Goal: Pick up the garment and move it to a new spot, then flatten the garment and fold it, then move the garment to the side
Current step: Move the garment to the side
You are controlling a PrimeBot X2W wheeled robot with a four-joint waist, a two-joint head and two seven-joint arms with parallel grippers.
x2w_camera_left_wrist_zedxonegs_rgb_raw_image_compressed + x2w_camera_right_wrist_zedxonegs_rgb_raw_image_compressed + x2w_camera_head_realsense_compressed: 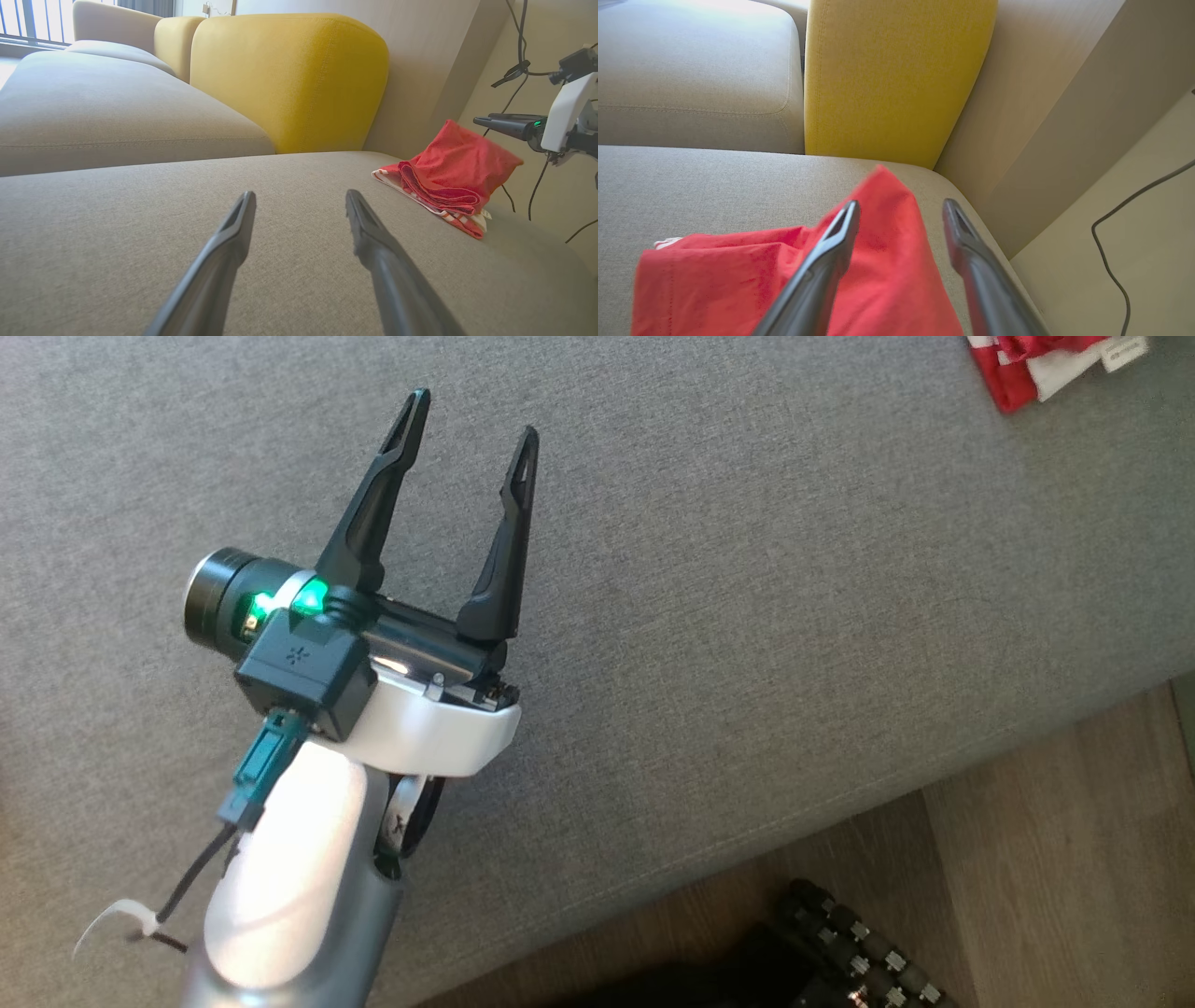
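Head view puts the left end effector (475, 415) nearest us, its two dark fingers spread wide with nothing between them, hanging over a bare stretch of the grey sofa seat (747, 569). We judge it is parked there to stay out of the other arm's way. Below the seat edge runs the wooden floor (1027, 859).

Farther along the same seat, at its end beside the sofa's side wall, lies the red garment (448, 172). It is bunched into a compact bundle with a white-striped garment underneath and one corner standing up in a peak. We count two garments.

The right end effector (901, 204) hovers just above that bundle, fingers well apart. The peak rises between and behind them, and we see no pinch on the cloth, so we take it as not holding the fabric. With the bundle lying at the seat's end, we judge the last step, moving it aside, is about done. The fold looks loose, not flat.

Beyond the garment stands one yellow backrest (289, 79), and past it a second grey seat (93, 107). Two end effectors, both empty.
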